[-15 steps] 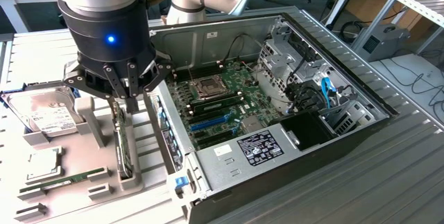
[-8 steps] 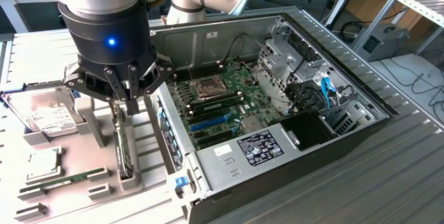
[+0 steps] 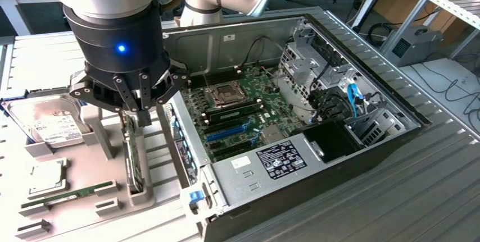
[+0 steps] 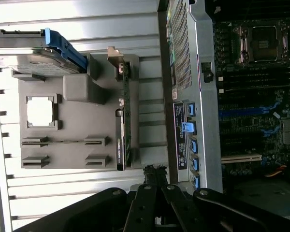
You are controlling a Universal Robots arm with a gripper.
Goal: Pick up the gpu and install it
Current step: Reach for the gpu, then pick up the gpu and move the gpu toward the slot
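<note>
1. Exterior view, from its left: farthest from the tool point(image 3: 134, 107) on that side, a hard drive point(image 3: 46, 123) stands in a grey holder point(image 3: 84, 166). A processor chip point(image 3: 46, 174) and a RAM stick point(image 3: 66, 195) lie in the same holder.
2. Directly beneath the tool, the gpu point(image 3: 132, 163) stands upright on its long edge in a slot of the holder. Its top edge is just under the tool's tip and, as far as we can see, apart from it.
3. The tool is clenched on nothing, poised above the card.
4. We judge the gpu to be light and stiff but fragile, a thin board with exposed parts. The best hold looks like a pinch across its two flat faces near the middle of the top edge. The smooth faces could slip, and a tilted pull could bind the card in the slot.
5. Past the tool toward the exterior view's right, the open computer case point(image 3: 225, 42) lies on the surface point(image 3: 420, 191). Its motherboard point(image 3: 240, 104) is uncovered, and the gpu is not yet installed.
</note>
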